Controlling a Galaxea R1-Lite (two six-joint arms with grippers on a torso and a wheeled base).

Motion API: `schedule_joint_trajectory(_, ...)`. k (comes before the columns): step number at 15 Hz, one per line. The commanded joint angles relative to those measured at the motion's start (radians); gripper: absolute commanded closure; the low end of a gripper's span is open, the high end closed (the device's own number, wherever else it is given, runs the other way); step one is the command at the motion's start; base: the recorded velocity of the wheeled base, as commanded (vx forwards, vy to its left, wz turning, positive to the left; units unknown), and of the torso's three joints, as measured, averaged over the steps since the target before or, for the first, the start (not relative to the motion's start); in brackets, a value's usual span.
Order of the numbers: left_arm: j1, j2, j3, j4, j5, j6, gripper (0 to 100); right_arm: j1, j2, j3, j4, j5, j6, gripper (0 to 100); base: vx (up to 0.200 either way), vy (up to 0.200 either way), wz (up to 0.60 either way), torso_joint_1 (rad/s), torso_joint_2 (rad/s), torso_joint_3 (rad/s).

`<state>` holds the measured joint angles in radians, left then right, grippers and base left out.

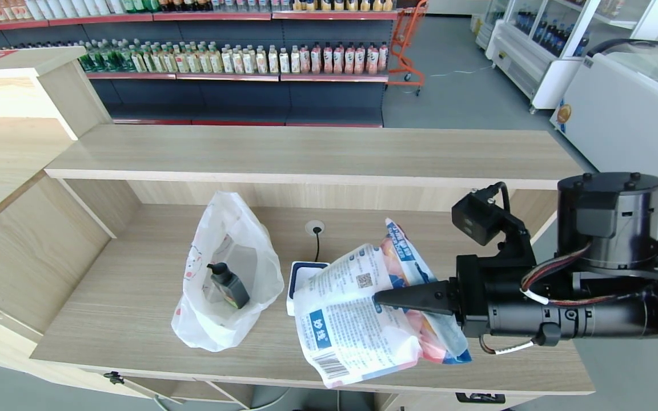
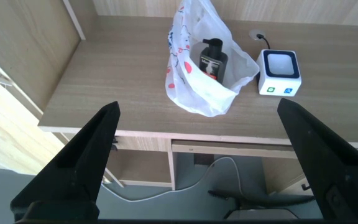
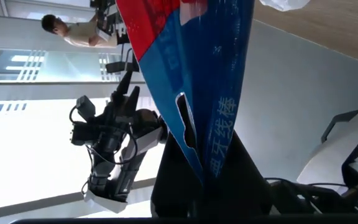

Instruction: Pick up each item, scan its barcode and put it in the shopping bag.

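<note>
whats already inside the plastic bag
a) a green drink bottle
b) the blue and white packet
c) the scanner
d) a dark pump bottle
d: a dark pump bottle stands inside the white bag, while the packet is clamped in the right gripper outside the bag, and the scanner sits beside the bag.

My right arm (image 1: 563, 319) is matte black and cylindrical, with a screw-topped round joint (image 1: 609, 185), red, white and black cables (image 1: 552, 273), a boxy camera (image 1: 472, 220) and a tapered end effector (image 1: 377, 297).
</note>
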<state>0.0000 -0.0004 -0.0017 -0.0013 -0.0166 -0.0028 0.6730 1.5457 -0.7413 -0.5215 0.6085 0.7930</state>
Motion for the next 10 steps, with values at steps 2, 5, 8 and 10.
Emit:
schedule_joint_trajectory(2,0.0,0.0,0.0,0.0,0.0,0.0,0,0.0,-0.004,0.0,0.0,-0.001,-0.001,100,0.0,0.0,0.0,0.0,0.0,0.0)
schedule_joint_trajectory(5,0.0,0.0,0.0,0.0,0.0,0.0,0,-0.003,-0.006,0.003,-0.002,-0.004,-0.012,100,0.0,0.0,0.0,0.0,0.0,0.0)
schedule_joint_trajectory(8,0.0,0.0,0.0,0.0,0.0,0.0,0,-0.093,0.056,0.036,-0.002,-0.092,-0.442,100,0.0,0.0,0.0,0.0,0.0,0.0)
schedule_joint_trajectory(10,0.0,0.0,0.0,0.0,0.001,0.0,0,-0.222,0.129,0.045,-0.008,-0.041,-0.761,100,0.0,0.0,0.0,0.0,0.0,0.0)
